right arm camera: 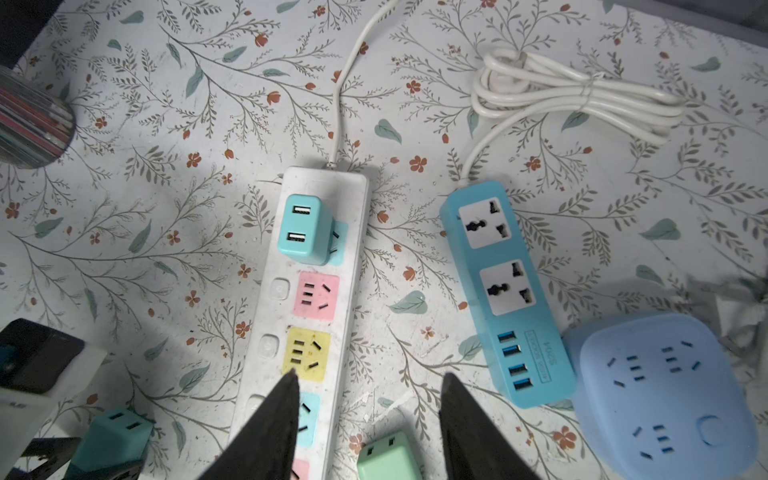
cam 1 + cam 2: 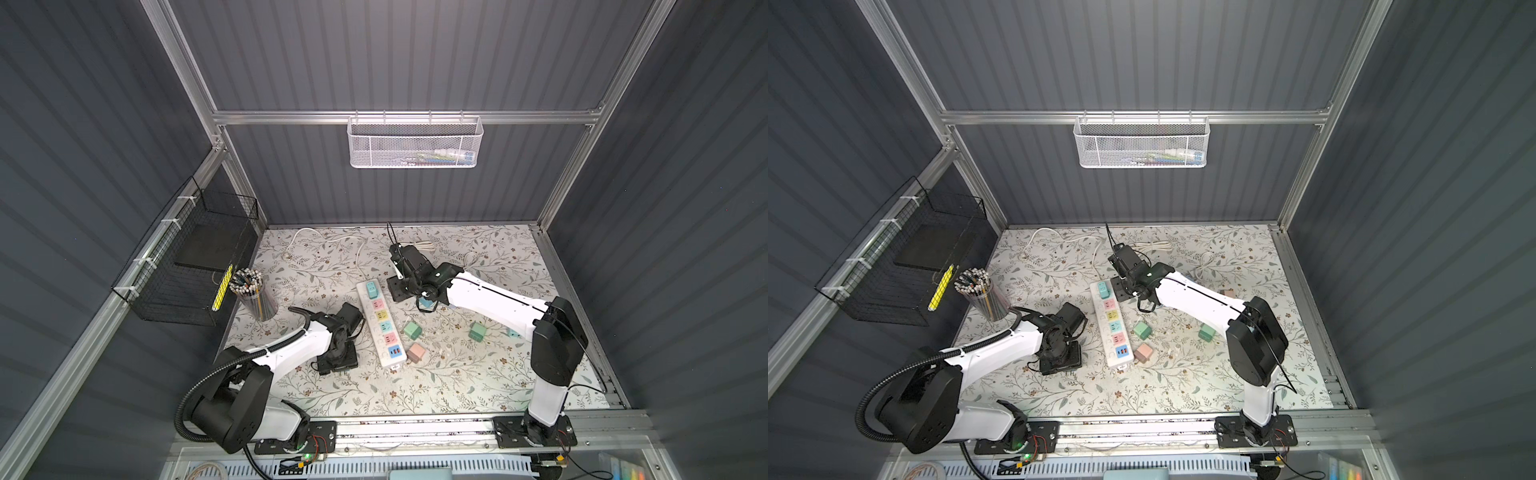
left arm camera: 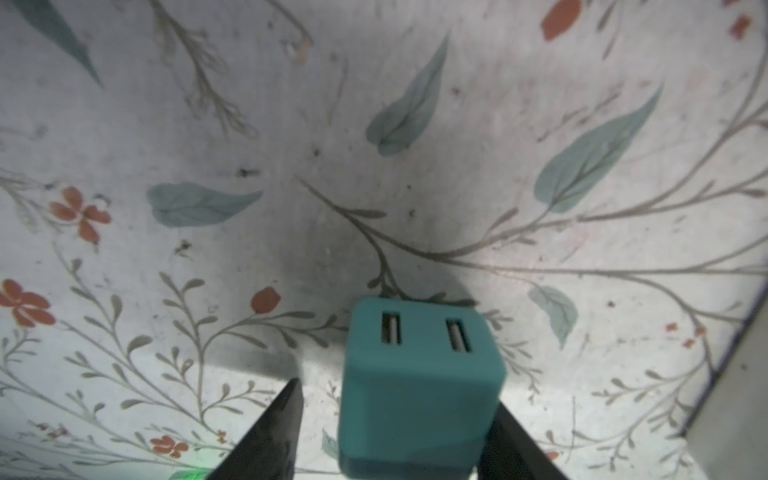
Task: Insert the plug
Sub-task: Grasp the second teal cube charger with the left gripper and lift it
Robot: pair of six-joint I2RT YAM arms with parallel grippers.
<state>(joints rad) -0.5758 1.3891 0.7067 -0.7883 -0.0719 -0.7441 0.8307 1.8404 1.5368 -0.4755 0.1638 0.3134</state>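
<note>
My left gripper (image 3: 397, 395) straddles the teal plug (image 3: 415, 374), ports facing sideways — one finger (image 3: 515, 449) touching, unclamped — right gripper (image 1: 370, 376) hangs open.

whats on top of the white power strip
One teal charger sits on the strip's end socket, covering most of it; its pins are hidden. The pink socket and yellow socket are bare.

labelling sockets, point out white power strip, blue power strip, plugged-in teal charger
white power strip (image 1: 270, 316): right wrist view, bare casing
blue power strip (image 1: 540, 357): right wrist view, printed label
plugged-in teal charger (image 1: 297, 226): right wrist view, top face
</note>
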